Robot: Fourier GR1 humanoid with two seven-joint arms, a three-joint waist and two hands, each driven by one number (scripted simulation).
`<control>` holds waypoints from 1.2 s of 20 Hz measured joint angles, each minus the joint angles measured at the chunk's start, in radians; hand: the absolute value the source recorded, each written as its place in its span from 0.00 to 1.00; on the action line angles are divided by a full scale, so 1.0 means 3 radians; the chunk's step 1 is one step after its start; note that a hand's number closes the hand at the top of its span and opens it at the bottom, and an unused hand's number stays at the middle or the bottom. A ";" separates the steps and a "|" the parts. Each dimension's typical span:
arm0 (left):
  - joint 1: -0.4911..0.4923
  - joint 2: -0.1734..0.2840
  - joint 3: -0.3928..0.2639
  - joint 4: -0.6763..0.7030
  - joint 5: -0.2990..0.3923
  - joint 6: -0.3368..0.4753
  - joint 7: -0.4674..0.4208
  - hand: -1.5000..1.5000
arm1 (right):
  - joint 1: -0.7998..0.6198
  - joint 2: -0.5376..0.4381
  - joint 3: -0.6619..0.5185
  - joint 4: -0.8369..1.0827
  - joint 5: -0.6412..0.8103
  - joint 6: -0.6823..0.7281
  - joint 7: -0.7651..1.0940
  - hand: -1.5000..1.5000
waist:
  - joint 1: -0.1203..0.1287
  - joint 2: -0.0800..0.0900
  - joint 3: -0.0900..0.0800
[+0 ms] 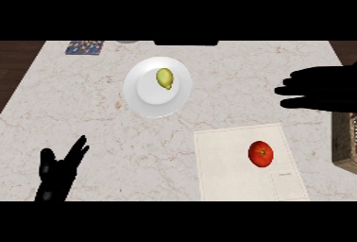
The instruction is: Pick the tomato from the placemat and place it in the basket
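A red tomato lies on a pale cream placemat at the lower right of the counter. The woven basket shows only as a brown strip at the right edge. My right hand hovers above the counter at the upper right, fingers straight and pointing left, well beyond the tomato and apart from it. At the lower left my left hand rests open with its fingers up, holding nothing.
A white plate carrying a yellow-green lemon stands at the back centre. A small patterned cloth lies at the back left. Dark floor shows past the counter's left and right edges.
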 measured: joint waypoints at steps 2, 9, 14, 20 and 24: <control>-0.0001 -0.0003 0.0022 0.0033 -0.0011 -0.0009 -0.0017 0.50 | 0.0066 0.0039 0.0074 -0.0011 0.0038 -0.0064 -0.0040 0.00 | -0.0013 -0.0005 0.0002; 0.0017 -0.0044 0.0058 -0.0010 -0.0056 0.0002 0.0020 0.50 | 0.0219 0.0366 0.0337 0.0088 0.0318 -0.0273 -0.0101 0.00 | -0.0017 -0.0009 0.0000; 0.0012 -0.0066 0.0082 -0.0033 -0.0092 -0.0026 0.0062 0.50 | 0.0357 0.0536 0.0509 0.0183 0.0733 -0.0439 -0.0180 0.00 | -0.0031 -0.0008 -0.0004; 0.0025 -0.0116 0.0129 -0.0005 -0.0135 -0.0059 0.0034 0.50 | 0.0491 0.0791 0.0612 0.0371 0.1085 -0.0553 -0.0267 0.00 | -0.0036 -0.0016 0.0001; 0.0044 -0.0145 0.0138 -0.0064 -0.0206 -0.0033 0.0078 0.50 | 0.0562 0.0987 0.0647 0.0576 0.1310 -0.0675 -0.0381 0.00 | -0.0038 -0.0012 -0.0004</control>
